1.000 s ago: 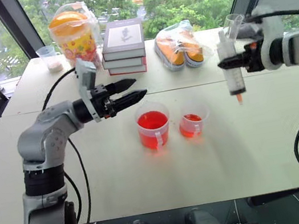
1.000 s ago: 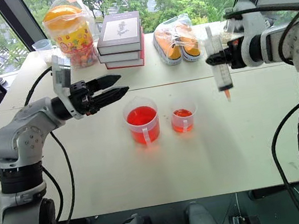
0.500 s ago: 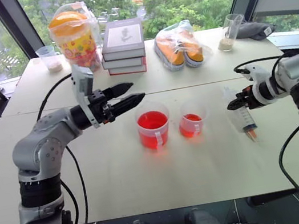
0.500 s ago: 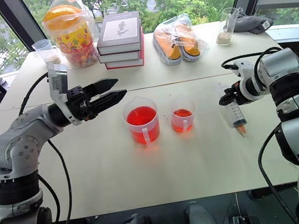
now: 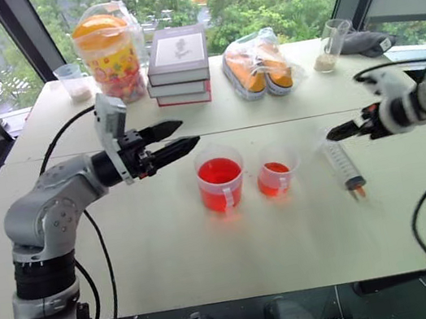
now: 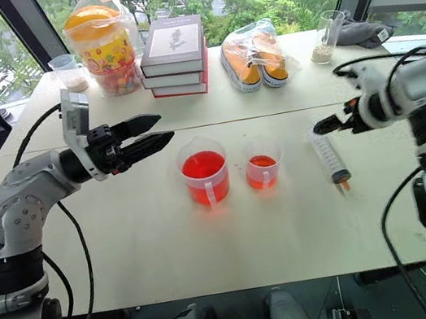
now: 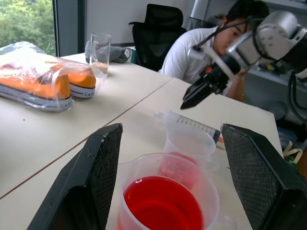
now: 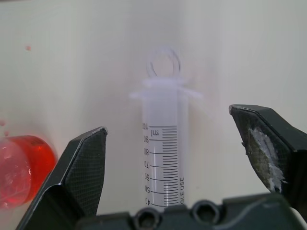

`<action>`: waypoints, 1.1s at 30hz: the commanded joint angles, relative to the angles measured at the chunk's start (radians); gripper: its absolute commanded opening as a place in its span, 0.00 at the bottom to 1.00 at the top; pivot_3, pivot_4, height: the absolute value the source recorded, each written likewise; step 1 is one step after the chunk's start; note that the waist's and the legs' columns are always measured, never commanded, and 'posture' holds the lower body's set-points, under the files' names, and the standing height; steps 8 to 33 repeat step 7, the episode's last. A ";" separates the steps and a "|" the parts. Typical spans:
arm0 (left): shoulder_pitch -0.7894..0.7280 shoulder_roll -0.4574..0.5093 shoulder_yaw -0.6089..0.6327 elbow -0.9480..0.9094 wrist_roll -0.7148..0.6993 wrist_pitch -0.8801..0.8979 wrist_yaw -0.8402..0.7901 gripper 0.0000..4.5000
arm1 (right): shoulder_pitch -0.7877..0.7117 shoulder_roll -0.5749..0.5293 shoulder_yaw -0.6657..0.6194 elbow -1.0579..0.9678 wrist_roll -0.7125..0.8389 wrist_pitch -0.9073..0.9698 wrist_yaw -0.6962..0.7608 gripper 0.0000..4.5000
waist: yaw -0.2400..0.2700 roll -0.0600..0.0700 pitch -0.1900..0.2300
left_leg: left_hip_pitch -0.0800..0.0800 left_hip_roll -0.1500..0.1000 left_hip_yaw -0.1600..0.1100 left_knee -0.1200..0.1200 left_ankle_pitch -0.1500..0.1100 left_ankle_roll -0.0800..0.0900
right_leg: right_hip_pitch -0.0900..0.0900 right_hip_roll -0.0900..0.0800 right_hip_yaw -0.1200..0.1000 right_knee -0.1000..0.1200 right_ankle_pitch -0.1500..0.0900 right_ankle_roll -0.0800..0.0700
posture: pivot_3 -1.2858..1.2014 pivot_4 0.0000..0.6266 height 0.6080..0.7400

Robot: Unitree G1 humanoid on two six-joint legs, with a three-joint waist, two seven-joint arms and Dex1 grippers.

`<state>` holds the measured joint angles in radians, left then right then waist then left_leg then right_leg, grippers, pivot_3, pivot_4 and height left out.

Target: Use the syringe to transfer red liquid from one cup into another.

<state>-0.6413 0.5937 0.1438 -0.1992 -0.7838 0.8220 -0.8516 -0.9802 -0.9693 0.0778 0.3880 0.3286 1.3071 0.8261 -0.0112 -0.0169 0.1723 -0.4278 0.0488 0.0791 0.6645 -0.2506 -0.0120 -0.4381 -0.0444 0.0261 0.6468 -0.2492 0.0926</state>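
Note:
The syringe (image 5: 343,167) lies flat on the table, orange tip toward me, to the right of the two cups. My right gripper (image 5: 332,133) hovers just above its plunger end, open; in the right wrist view the syringe barrel (image 8: 164,158) lies between the spread fingers without touching them. The larger cup (image 5: 220,179) holds red liquid (image 5: 218,172), and the smaller cup (image 5: 274,175) beside it holds a little. My left gripper (image 5: 185,131) is open and empty, level, just left of and above the larger cup (image 7: 168,201).
At the back of the table stand a stack of books (image 5: 177,65), bagged orange shoes (image 5: 262,64), a snack jar (image 5: 105,50) and two clear cups with grains (image 5: 70,81) (image 5: 331,46). A person (image 7: 211,45) sits beyond the table's right side.
My right gripper brought the syringe down from the air onto the table, let go of it and opened, and is now just above it. The left arm stayed about where it was.

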 commanded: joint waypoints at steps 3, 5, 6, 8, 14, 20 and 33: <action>0.004 0.048 0.028 -0.028 -0.014 -0.003 -0.016 0.75 | 0.216 -0.058 -0.311 -0.550 0.220 0.096 0.071 0.99 | -0.004 0.000 0.000 | 0.000 0.000 0.000 0.000 0.000 0.000 | 0.000 0.000 0.000 0.001 0.000 0.000 | 0.52 0.24 1.00; 0.010 0.066 0.030 -0.022 -0.016 0.001 -0.026 0.75 | 0.299 -0.074 -0.389 -0.675 0.271 0.101 0.090 0.99 | -0.002 0.000 0.000 | 0.001 0.000 0.000 0.000 0.000 0.000 | 0.001 0.000 0.000 0.001 0.000 0.000 | 0.52 0.24 1.00; 0.008 0.068 0.026 -0.018 -0.015 0.002 -0.028 0.75 | 0.330 -0.080 -0.409 -0.703 0.286 0.095 0.094 0.99 | -0.002 0.000 0.000 | 0.001 0.000 -0.001 0.001 0.000 0.000 | 0.001 0.000 0.000 0.001 0.000 0.000 | 0.52 0.24 1.00; 0.009 0.072 0.019 -0.015 -0.012 0.001 -0.029 0.75 | 0.359 -0.080 -0.429 -0.729 0.301 0.094 0.096 0.99 | -0.002 0.000 0.000 | 0.002 0.000 0.000 0.002 0.000 0.000 | 0.002 0.000 0.000 0.001 0.000 0.000 | 0.52 0.24 1.00; 0.009 0.072 0.019 -0.015 -0.012 0.001 -0.029 0.75 | 0.359 -0.080 -0.429 -0.729 0.301 0.094 0.096 0.99 | -0.002 0.000 0.000 | 0.002 0.000 0.000 0.002 0.000 0.000 | 0.002 0.000 0.000 0.001 0.000 0.000 | 0.52 0.24 1.00; 0.009 0.072 0.019 -0.015 -0.012 0.001 -0.029 0.75 | 0.359 -0.080 -0.429 -0.729 0.301 0.094 0.096 0.99 | -0.002 0.000 0.000 | 0.002 0.000 0.000 0.002 0.000 0.000 | 0.002 0.000 0.000 0.001 0.000 0.000 | 0.52 0.24 1.00; 0.009 0.072 0.019 -0.015 -0.012 0.001 -0.029 0.75 | 0.359 -0.080 -0.429 -0.729 0.301 0.094 0.096 0.99 | -0.002 0.000 0.000 | 0.002 0.000 0.000 0.002 0.000 0.000 | 0.002 0.000 0.000 0.001 0.000 0.000 | 0.52 0.24 1.00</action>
